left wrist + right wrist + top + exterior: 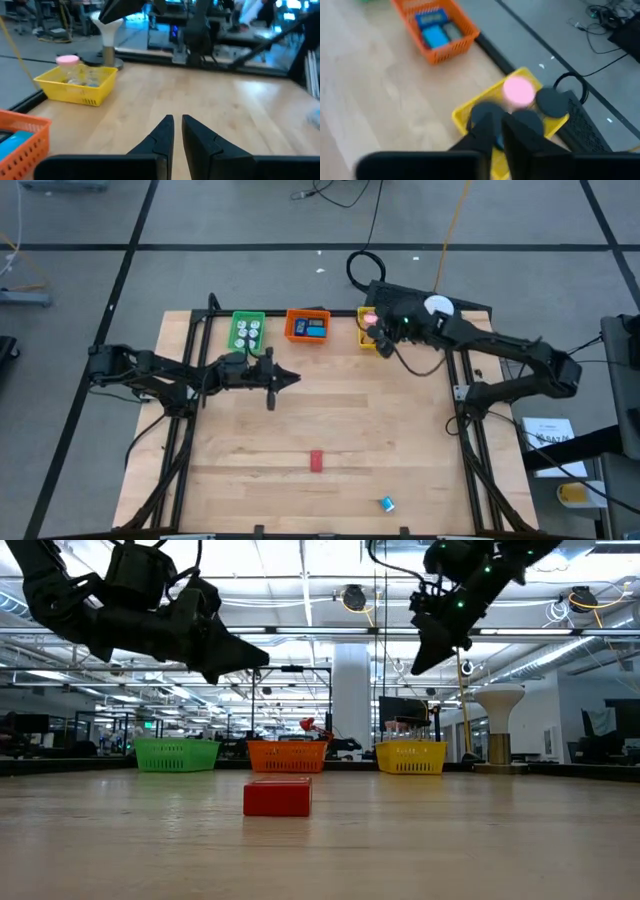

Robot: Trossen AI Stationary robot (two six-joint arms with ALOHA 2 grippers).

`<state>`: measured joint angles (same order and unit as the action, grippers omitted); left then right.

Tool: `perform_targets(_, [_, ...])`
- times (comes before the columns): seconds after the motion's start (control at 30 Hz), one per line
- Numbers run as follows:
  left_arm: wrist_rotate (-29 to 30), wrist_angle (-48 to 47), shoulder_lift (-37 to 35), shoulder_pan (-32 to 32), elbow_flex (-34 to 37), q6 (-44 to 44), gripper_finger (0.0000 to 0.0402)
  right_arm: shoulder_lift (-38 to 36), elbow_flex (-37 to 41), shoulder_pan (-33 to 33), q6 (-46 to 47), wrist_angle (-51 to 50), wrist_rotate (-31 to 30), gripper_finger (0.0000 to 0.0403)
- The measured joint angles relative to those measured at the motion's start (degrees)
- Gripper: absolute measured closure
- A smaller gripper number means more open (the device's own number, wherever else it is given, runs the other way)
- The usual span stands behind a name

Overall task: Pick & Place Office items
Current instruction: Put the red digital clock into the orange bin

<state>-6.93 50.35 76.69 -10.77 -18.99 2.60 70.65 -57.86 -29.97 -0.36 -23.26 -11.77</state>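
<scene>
A red block [316, 461] [277, 797] lies flat on the wooden table near its front middle. A small blue piece [386, 503] lies nearer the front right. A pink round piece [519, 91] [66, 60] sits in the yellow tray [370, 332] [482, 100]. My right gripper [375, 338] [501, 120] hangs above that tray, slanting down, its fingers together with nothing seen between them. My left gripper [292, 378] [177, 120] is shut and holds nothing. It hovers level over the table's far left, in front of the orange tray.
Three trays line the far edge: green with white pieces, orange [307, 326] [436, 30] with blue pieces, and yellow. A white round-topped stand [437, 306] [497, 725] rises to the right of the yellow tray. Mostly bare wood lies between the arms and the front edge.
</scene>
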Motion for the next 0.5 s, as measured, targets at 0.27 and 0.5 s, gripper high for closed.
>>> perform_targets(0.27, [0.2, -8.8, 3.0, 9.0, -3.4, -8.1, 0.0357, -1.9, 12.4, 2.1, -0.4, 8.4, 4.4, 0.0387])
perform_targets(0.5, [4.0, -18.5, 10.9, 19.0, -11.5, -8.0, 0.0357, -2.1, 18.6, 7.4, 1.2, 15.2, 4.4, 0.0399])
